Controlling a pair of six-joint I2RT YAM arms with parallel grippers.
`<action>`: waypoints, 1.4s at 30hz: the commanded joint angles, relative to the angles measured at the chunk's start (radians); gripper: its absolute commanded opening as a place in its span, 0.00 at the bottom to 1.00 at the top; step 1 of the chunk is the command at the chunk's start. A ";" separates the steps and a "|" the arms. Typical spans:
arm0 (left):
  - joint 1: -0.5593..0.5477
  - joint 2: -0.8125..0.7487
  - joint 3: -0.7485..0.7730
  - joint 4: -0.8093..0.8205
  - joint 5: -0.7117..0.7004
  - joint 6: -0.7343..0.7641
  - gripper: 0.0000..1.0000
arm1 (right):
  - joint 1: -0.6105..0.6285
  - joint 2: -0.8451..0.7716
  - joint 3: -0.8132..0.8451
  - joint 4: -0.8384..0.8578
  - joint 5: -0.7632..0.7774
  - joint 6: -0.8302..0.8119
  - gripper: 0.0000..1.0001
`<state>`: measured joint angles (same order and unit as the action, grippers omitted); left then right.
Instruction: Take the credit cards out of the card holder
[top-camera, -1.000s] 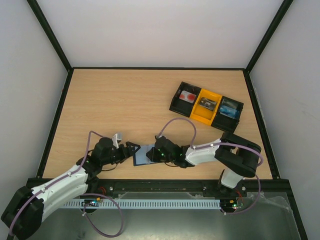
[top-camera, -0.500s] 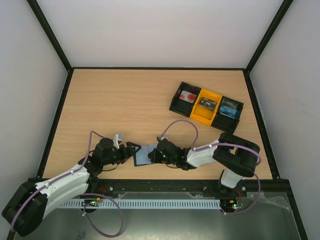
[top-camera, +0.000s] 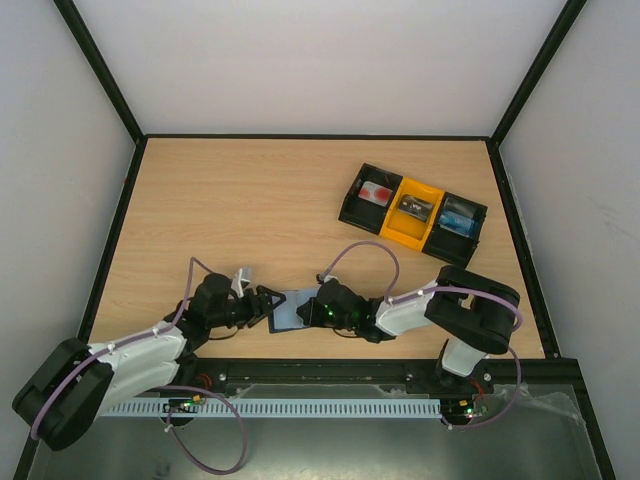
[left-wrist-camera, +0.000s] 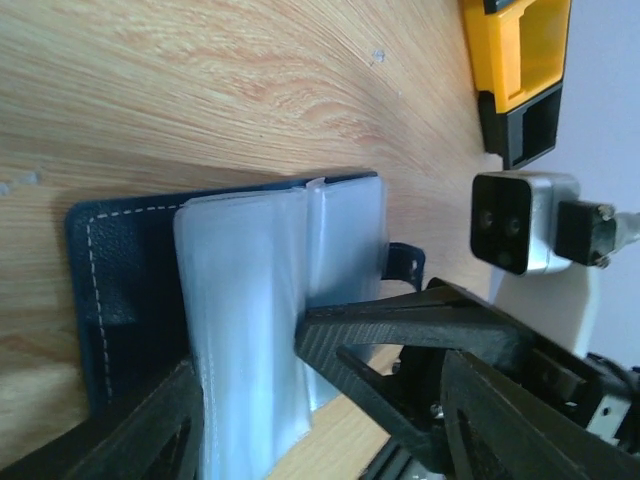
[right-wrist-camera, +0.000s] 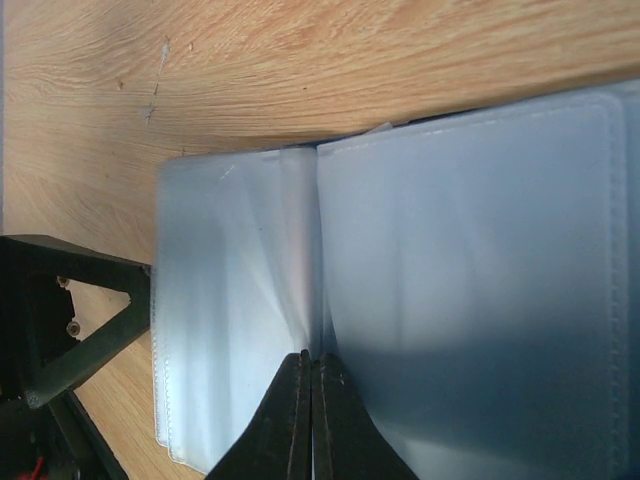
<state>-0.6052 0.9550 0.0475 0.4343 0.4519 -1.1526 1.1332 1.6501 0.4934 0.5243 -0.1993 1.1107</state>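
The folding card holder (right-wrist-camera: 450, 270), all pale blue-grey translucent plastic pockets here, is lying spread open on the light wooden bench (right-wrist-camera: 300, 70) and filling most of the frame. The right end effector (right-wrist-camera: 311, 390) is pinching its black fingers together at the central fold, where creases are converging. The left end effector's black triangular finger (right-wrist-camera: 85, 320) is sitting just beside the left pocket edge.

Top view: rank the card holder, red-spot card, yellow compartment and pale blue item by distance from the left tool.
1. card holder, near edge, right beside the left tool.
2. red-spot card, left compartment of the tray.
3. yellow compartment, middle.
4. pale blue item, right compartment, farthest right.
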 joint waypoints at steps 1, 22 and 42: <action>0.005 0.008 0.018 0.074 0.071 -0.013 0.63 | 0.008 0.027 -0.036 0.000 0.002 0.023 0.02; 0.004 -0.014 0.059 0.007 0.072 -0.009 0.37 | 0.008 0.061 -0.066 0.178 -0.078 0.077 0.02; -0.018 -0.004 0.106 -0.120 0.033 0.077 0.45 | 0.008 0.058 -0.094 0.245 -0.064 0.085 0.02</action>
<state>-0.6189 0.9436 0.1131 0.3885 0.5232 -1.1324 1.1332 1.6909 0.4156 0.7444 -0.2779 1.1912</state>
